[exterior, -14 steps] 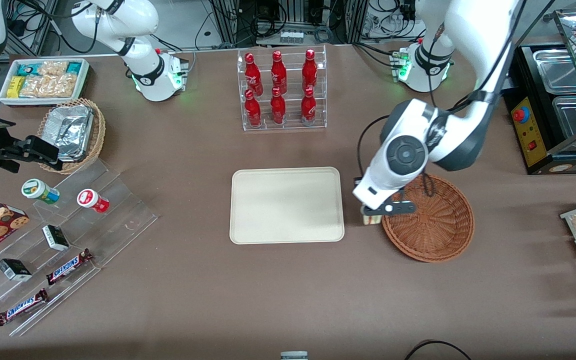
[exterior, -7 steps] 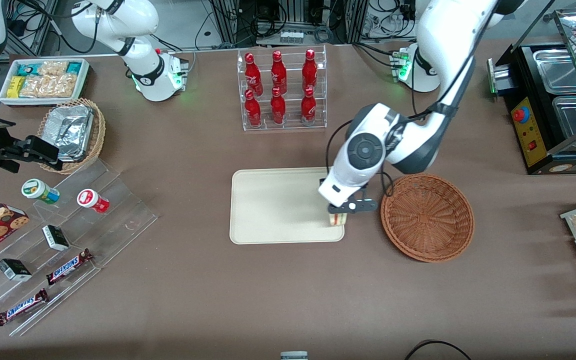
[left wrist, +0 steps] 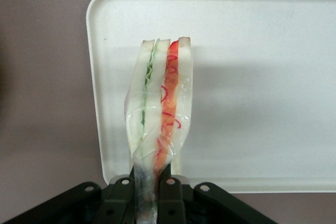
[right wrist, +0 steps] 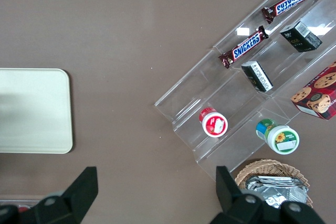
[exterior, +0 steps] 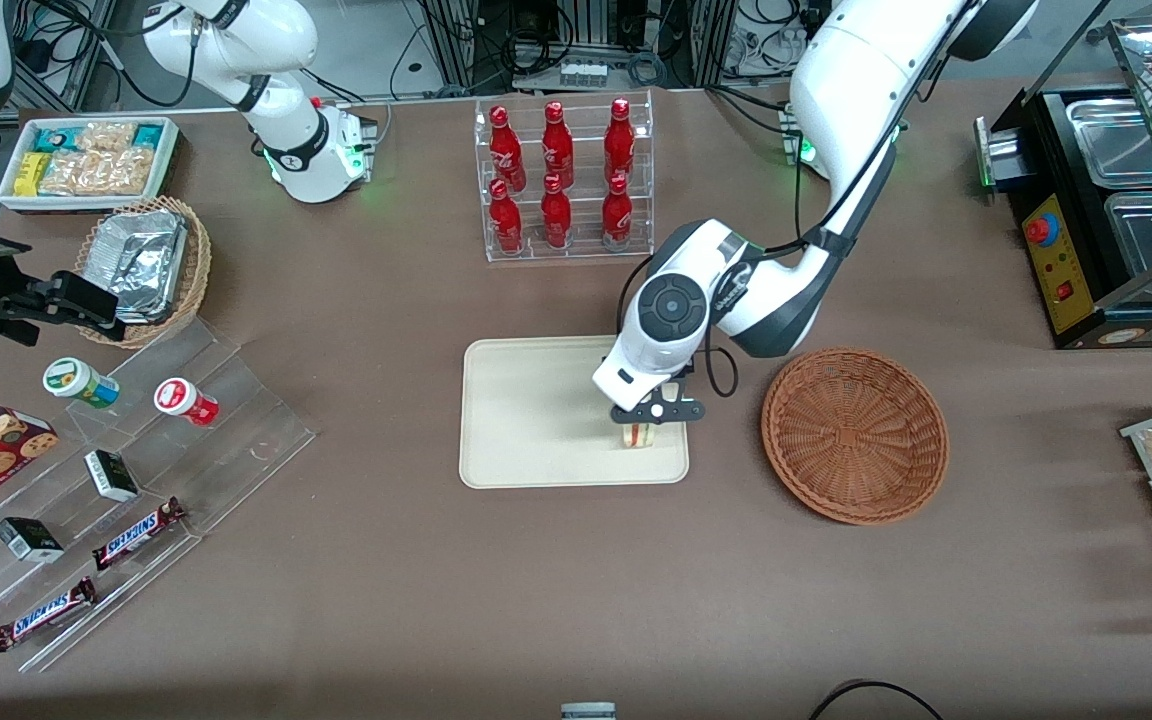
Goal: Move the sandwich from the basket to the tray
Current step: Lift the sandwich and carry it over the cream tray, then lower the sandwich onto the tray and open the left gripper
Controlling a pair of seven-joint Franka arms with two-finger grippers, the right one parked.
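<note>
My gripper [exterior: 652,420] is clamped on the sandwich [exterior: 640,436], which hangs straight down over the tray [exterior: 536,420] corner nearest the basket [exterior: 854,435].

Cream tray [exterior: 536,420]; reddish-brown woven basket [exterior: 856,435]

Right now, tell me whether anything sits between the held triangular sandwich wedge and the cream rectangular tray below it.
Nothing visible does. The left gripper is shut on the triangular white-bread sandwich above the cream rectangular tray, whose surface beneath is bare. The round reddish-brown wicker basket stands beside the tray.
</note>
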